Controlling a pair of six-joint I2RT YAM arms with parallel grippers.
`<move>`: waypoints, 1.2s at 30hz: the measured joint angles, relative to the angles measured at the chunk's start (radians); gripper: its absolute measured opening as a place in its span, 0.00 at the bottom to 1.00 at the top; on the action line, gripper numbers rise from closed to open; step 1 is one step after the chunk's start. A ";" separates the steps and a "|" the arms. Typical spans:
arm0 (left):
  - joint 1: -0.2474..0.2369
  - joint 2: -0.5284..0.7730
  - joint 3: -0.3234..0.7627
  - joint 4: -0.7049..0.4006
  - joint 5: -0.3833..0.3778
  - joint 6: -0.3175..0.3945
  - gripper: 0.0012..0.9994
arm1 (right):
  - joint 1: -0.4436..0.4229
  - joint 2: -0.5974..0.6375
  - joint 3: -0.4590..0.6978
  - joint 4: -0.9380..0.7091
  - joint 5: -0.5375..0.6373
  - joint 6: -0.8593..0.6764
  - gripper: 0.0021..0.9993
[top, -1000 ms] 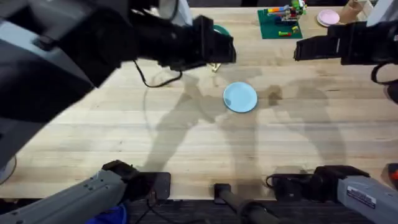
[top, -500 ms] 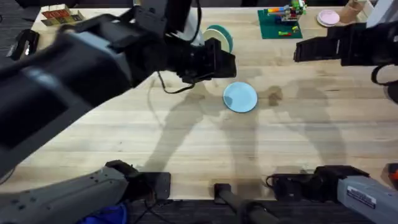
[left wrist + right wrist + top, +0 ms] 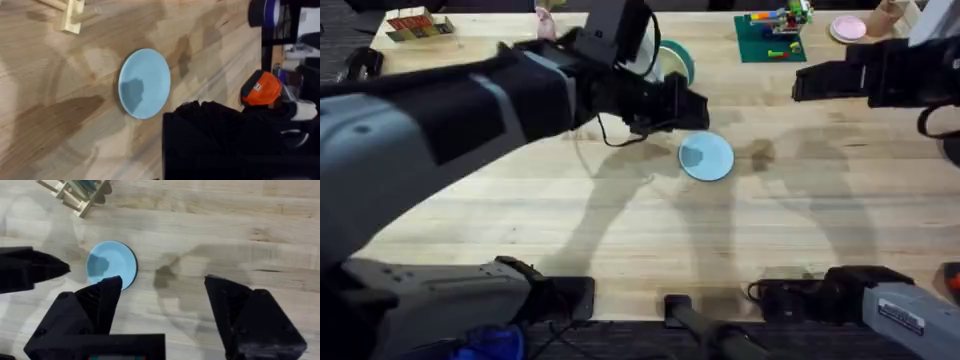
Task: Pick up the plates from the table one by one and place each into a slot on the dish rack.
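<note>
No words or numbers can be read anywhere. A white label (image 3: 904,316) on the right arm's base seems to have tiny dark print, but it is too small to make out.

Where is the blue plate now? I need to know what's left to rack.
In the overhead view the blue plate lies flat on the table near the middle, just in front of the dish rack, beside the left gripper.

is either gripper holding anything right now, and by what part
Nothing is held. The right gripper is open and empty above the table. The pale blue plate lies flat there, ungripped; the left gripper's state cannot be told.
</note>
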 joint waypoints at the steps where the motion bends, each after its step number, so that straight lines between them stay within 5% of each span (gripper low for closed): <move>1: 0.000 0.009 -0.013 0.011 0.006 0.001 0.04 | 0.000 0.000 0.000 0.000 0.000 0.000 0.99; 18: 0.026 0.122 -0.154 0.261 0.103 0.007 0.04 | 0.000 0.000 0.000 0.000 0.000 0.000 0.99; 36: 0.026 0.265 -0.160 0.296 0.121 0.018 0.04 | 0.000 0.000 0.000 -0.001 0.000 0.000 1.00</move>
